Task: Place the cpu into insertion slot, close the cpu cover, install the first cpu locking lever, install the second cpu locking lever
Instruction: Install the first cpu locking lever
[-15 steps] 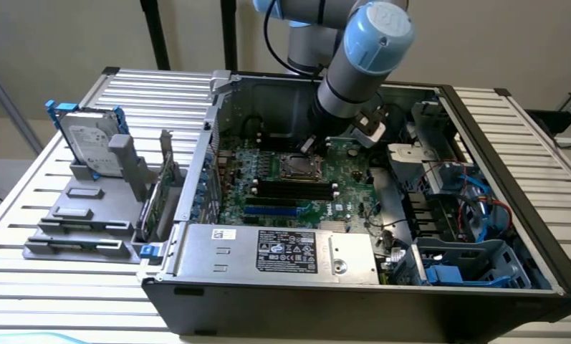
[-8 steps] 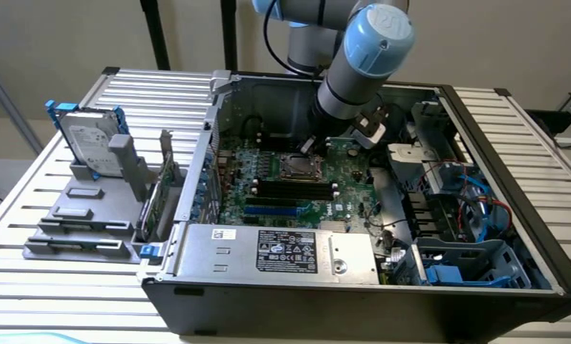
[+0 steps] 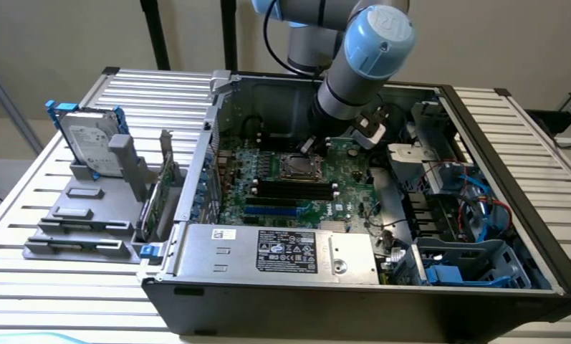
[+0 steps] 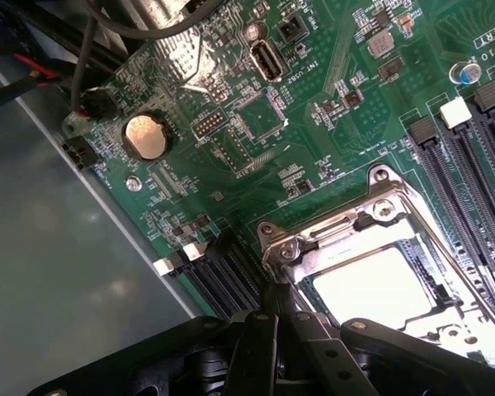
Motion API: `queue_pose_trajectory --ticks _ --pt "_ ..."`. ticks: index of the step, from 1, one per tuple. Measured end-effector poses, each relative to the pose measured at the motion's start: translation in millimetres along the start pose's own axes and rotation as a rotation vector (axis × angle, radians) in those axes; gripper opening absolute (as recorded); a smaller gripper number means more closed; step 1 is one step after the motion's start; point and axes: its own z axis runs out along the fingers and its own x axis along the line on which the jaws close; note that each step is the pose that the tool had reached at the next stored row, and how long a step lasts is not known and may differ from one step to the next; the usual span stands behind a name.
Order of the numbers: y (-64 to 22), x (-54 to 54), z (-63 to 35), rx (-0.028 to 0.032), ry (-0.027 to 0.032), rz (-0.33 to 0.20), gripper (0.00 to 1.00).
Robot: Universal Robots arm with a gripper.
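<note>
A robot arm with grey tube sections and pale blue joint caps [image 3: 376,43] reaches down into an open black desktop computer case [image 3: 362,301] lying on its side on a ribbed grey metal counter [image 3: 151,93], its black claw [image 4: 272,330] closed, fingers together and holding nothing, at the corner of the small square silvery metal cpu cover [image 4: 346,231]. In the wrist view, the cover lies flat over the dark square insertion slot [image 4: 421,252] on the green circuit board [image 4: 330,132], and the pale silvery cpu [image 4: 371,285] shows through the cover's central window, seated inside the slot. The claw's tips meet just beside the cover's hinge-like corner bracket, and whether they touch the metal cannot be told. A round silver coin battery [image 4: 145,136] sits on the board well apart from the slot, and the long black memory slots [image 4: 470,157] run along the board near the slot's far side. In the exterior view, the socket [image 3: 299,166] lies near the middle of the board, directly below the arm's wrist, with a silver power supply box bearing a white label [image 3: 285,251] between the board and the case's front wall. Beside the case, on the exterior view's left, a grey hard drive in a blue-trimmed bracket [image 3: 89,140] stands upright in a grey plastic holder on the counter.
</note>
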Motion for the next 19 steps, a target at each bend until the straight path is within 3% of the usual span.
queue_pose_trajectory --ticks 6,14,19 --pt "-1.4 -3.8 -6.8 0.0009 -0.0013 0.001 0.11" --pt "-17.7 -17.9 -9.2 0.0010 -0.0015 -0.001 0.11" --pt "-17.9 -18.0 -9.2 0.0013 -0.0017 -0.002 0.11"
